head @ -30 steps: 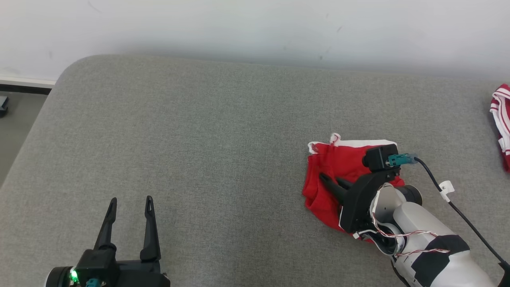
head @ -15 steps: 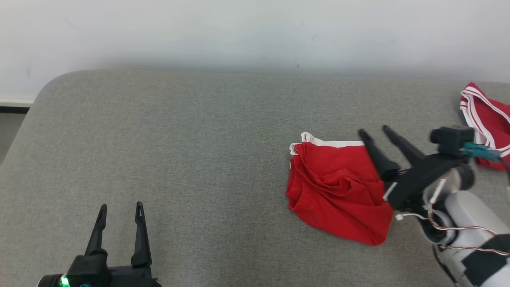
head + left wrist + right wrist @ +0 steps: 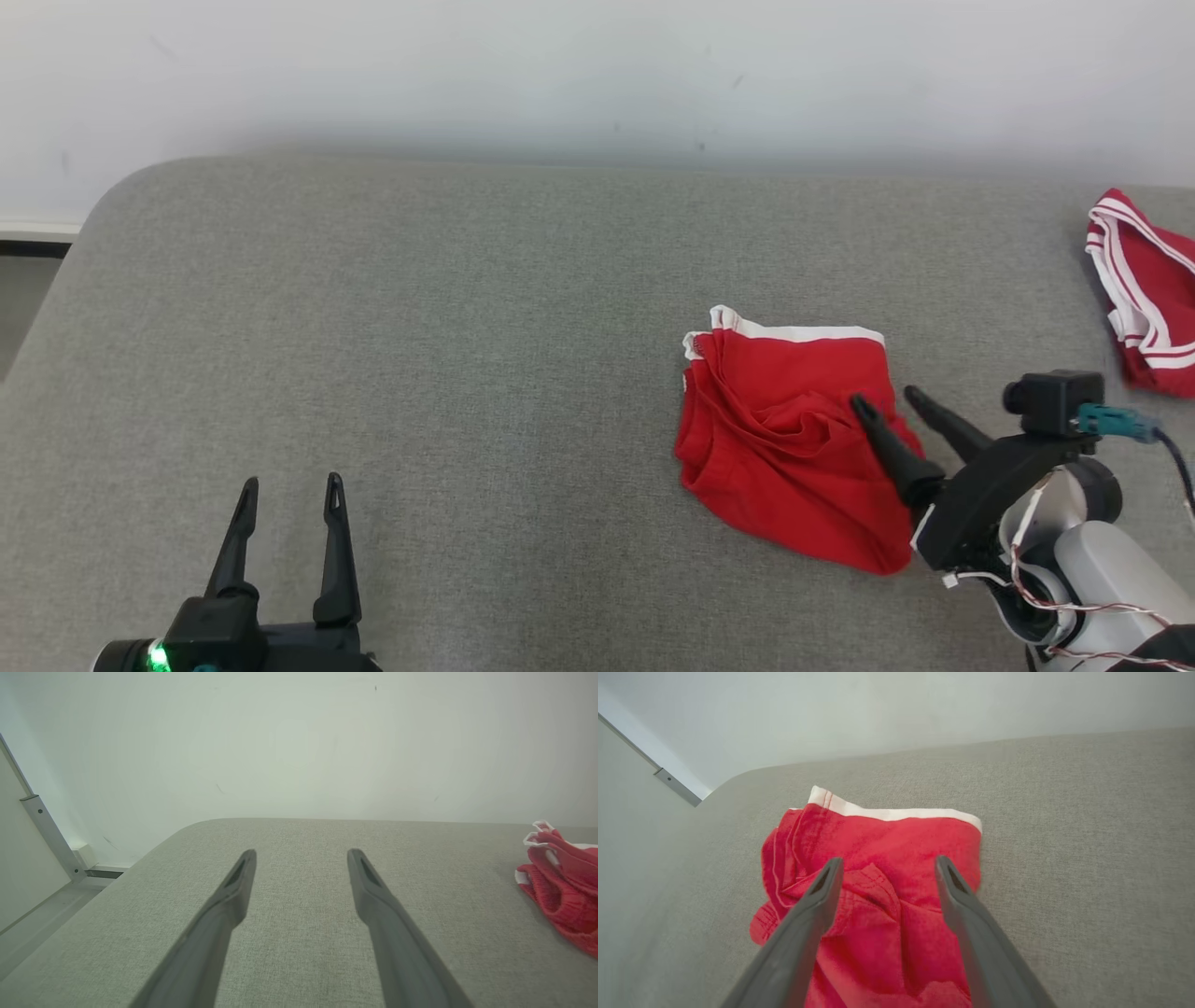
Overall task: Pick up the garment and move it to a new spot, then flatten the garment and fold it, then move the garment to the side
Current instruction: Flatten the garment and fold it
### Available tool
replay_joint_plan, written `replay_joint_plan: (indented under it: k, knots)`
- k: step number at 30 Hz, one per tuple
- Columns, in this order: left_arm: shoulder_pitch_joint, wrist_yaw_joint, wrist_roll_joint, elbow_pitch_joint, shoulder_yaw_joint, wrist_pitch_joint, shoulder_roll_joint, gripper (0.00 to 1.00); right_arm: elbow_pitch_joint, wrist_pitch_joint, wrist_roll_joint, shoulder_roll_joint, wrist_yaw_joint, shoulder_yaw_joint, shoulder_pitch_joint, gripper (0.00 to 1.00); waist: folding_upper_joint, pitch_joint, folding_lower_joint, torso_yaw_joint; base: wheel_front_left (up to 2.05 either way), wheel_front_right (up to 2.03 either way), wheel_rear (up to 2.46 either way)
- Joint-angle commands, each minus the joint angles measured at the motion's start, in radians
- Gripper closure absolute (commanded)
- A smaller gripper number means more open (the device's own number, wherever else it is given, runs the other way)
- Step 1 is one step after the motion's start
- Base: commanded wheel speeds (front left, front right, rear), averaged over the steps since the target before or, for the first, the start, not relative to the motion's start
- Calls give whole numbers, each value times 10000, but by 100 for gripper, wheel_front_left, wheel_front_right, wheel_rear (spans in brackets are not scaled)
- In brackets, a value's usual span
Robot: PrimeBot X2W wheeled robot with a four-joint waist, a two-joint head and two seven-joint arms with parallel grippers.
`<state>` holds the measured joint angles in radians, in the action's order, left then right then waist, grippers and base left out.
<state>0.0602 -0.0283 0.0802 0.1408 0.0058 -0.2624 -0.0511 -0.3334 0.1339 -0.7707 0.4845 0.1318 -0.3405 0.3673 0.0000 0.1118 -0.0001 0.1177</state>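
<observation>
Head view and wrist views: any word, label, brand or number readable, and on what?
None can be read. The crumpled red garment with a white waistband shows no print or label, nor does the red garment with white stripes at the far right.

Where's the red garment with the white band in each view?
Head view: red garment right of centre, by the right gripper.
Left wrist view: garment at the right edge, cut off.
Right wrist view: garment at centre, behind that gripper.
Shared landmark: rounded far-left corner of the grey surface.
</observation>
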Motion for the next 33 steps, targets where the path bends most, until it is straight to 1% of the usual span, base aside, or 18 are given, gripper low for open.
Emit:
replay_joint_plan:
  k: [1,5,11,12,13,14,17,21,27,30,31,32,33]
  knots:
    - [-4,-43,-72,16,4,-32,13,0,39,53,71,-67,-29,-21,-95,0,0,26,1,56,0,0,0]
    - [12,-34,-71,50,-4,-32,14,0,-116,529,149,-260,-29,-109,153,0,0,65,1,164,0,0,0]
    - [138,-33,5,108,-113,-32,15,0,-1191,1425,-35,-610,-29,-202,598,0,0,141,1,401,0,0,0]
    - [151,-32,18,114,-128,-32,13,0,-1286,1505,-24,-614,-29,-281,684,59,0,150,1,444,0,0,0]
    - [153,-32,24,124,-140,-32,15,0,-1319,1462,-6,-609,-29,-347,763,88,0,157,1,492,0,0,0]
    - [144,-12,33,129,-122,-32,11,0,-1347,1437,-63,-634,-29,-424,798,100,0,160,1,511,0,0,0]
    - [82,3,50,116,-80,-32,15,0,-1231,1252,-164,-582,-29,-609,819,100,0,158,1,523,0,0,0]
    - [-39,2,40,144,11,-32,13,0,-759,991,-456,-501,-29,-901,643,100,0,81,1,445,0,0,0]
    - [-66,2,34,129,45,-32,13,0,503,701,-938,-325,-29,-1252,26,100,0,16,1,273,0,0,0]
    - [-94,-18,-1,102,45,-32,13,0,1230,501,-855,-276,-29,-1536,-483,100,0,40,1,167,0,0,0]
    - [-93,-27,-10,105,44,-32,13,0,1371,457,-734,-240,-29,-1642,-592,60,0,53,1,149,0,0,0]
    - [-89,-34,-17,112,41,-32,13,0,1444,425,-674,-236,-29,-1696,-687,0,0,63,1,134,0,0,0]
    - [-84,-40,-23,116,51,-32,13,0,1528,362,-628,-271,-29,-1762,-786,0,0,75,1,119,0,0,0]
